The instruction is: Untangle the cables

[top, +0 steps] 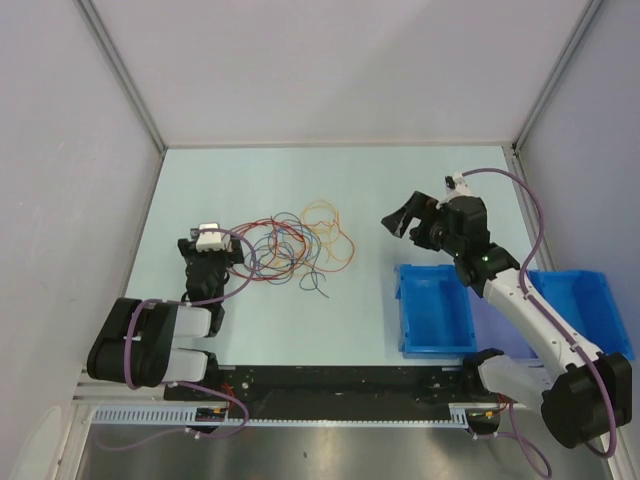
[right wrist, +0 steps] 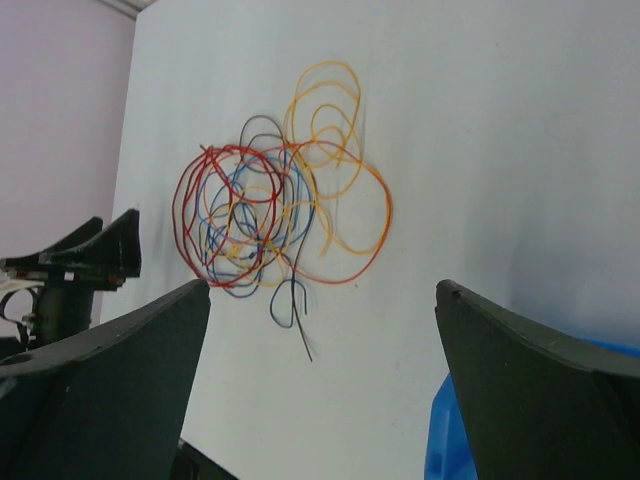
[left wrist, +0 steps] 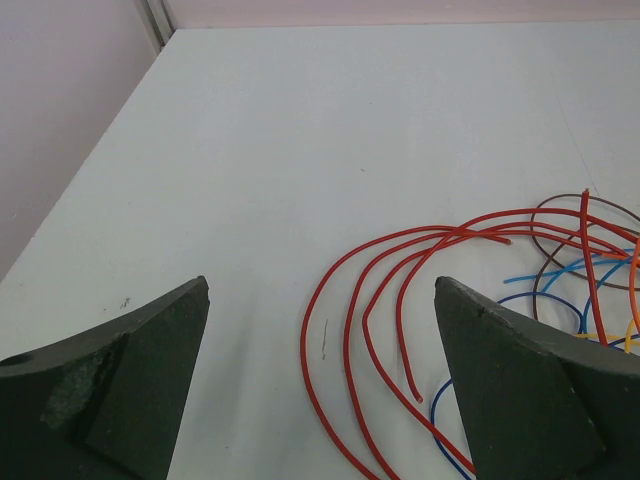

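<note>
The cables sit in one loose tangle in the middle of the worktop. Red, blue and black loops knot together on the tangle's left side, while orange and yellow rings spill out to its right. A dark strand trails off toward the near edge.

Over on the left side of the tangle, there's the left pincer, down low by the worktop with its jaws spread wide and nothing pinched. Its wrist view shows red loops lying flat on the surface in the gap between the fingers. They curve away behind the right-hand finger in that view, and whether that finger touches them can't be told.

Across on the other side is the right pincer, raised above the worktop and well apart from the bunch, facing it. Its jaws are spread too, and it's gripping nothing.

Beneath that right arm, a blue bin stands near the front edge, and a second blue bin sits further right.
</note>
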Robot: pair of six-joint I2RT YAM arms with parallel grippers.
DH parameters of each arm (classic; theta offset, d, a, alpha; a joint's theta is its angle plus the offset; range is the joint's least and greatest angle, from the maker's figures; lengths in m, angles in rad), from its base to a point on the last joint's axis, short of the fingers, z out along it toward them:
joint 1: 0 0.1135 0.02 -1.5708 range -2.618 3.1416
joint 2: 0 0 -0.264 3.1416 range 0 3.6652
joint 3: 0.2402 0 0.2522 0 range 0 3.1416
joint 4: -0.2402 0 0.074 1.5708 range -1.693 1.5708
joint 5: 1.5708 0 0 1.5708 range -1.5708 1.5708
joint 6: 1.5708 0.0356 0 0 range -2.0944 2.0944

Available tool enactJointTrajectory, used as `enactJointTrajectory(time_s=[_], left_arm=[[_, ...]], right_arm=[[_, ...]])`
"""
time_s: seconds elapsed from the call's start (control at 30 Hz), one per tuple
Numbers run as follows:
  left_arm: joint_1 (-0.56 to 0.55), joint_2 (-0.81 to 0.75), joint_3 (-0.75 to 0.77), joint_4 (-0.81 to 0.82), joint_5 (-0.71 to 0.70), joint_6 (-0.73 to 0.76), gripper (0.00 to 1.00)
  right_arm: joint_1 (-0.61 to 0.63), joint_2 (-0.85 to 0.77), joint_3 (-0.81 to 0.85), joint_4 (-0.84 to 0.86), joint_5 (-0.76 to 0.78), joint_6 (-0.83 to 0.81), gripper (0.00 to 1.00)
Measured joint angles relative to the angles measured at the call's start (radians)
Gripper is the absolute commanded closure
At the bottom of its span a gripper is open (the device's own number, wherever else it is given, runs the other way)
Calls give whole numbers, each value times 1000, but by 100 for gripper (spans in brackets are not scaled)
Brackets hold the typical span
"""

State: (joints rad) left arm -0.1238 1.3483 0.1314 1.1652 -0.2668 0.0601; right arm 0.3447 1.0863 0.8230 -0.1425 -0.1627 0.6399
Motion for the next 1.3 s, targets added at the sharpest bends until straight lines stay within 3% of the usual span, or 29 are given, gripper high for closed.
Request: enactJointTrajectory(time_s=[0.63, 1.1, 1.3], left_arm=[[0, 0, 0, 0, 0, 0, 0], [0, 0, 0, 0, 0, 0, 0], [0, 0, 0, 0, 2, 0, 0]], right_arm=[[106, 73, -24, -200, 46, 180, 0], [152, -6, -105, -106, -80, 257, 3], [180, -76, -48, -233, -42, 218, 3]])
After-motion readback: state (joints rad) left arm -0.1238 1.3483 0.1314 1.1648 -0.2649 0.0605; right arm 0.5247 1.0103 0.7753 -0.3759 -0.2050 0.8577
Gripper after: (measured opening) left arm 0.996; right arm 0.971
